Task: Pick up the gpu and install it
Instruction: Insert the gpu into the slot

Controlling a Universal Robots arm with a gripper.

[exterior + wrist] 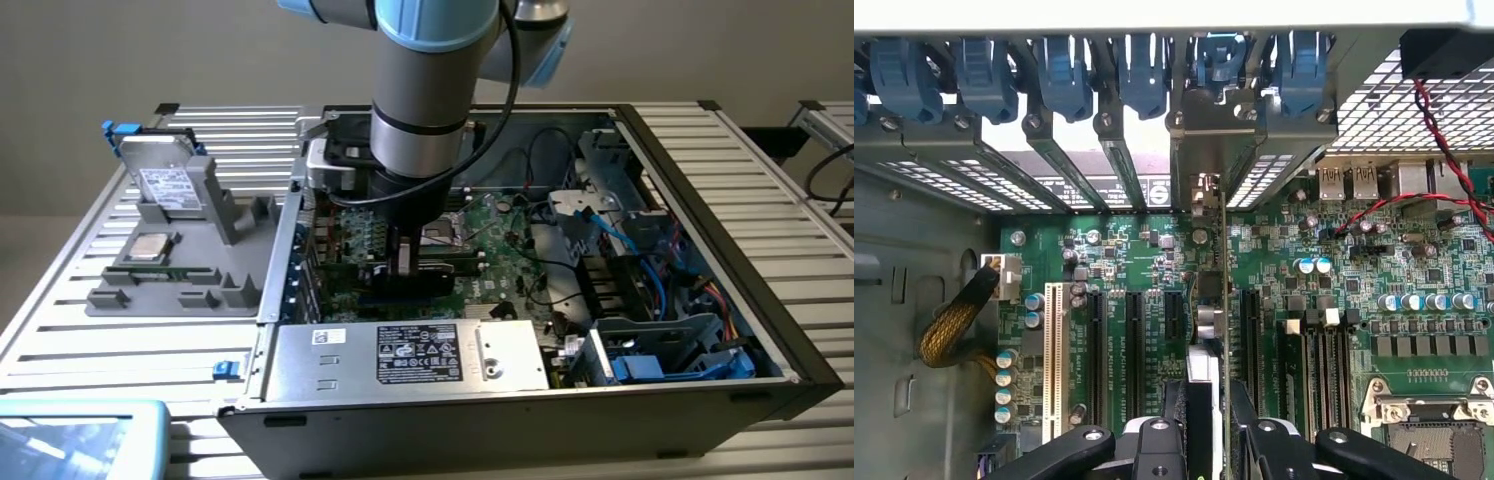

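Wrist view: jaws about half closed, pinching the gpu edge-on, right over the motherboard slots. My worry is that any tilt or offset here means the card edge jams instead of seating, or slips in the grip.

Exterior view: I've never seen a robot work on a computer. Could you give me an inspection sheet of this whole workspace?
Surface: slatted metal table, carrying an open computer case.
Job's things: gpu stands on edge over the motherboard slots, bracket at the case's rear openings; whether it is seated cannot be told.
Clutter: grey parts holder on the exterior view's left, with a hard drive.
Grippers: pincer closed on the gpu, inside the case.
Cables: blue cables in the case; black cable along the arm.
Surroundings: plain wall; blue-rimmed object at the table's corner.
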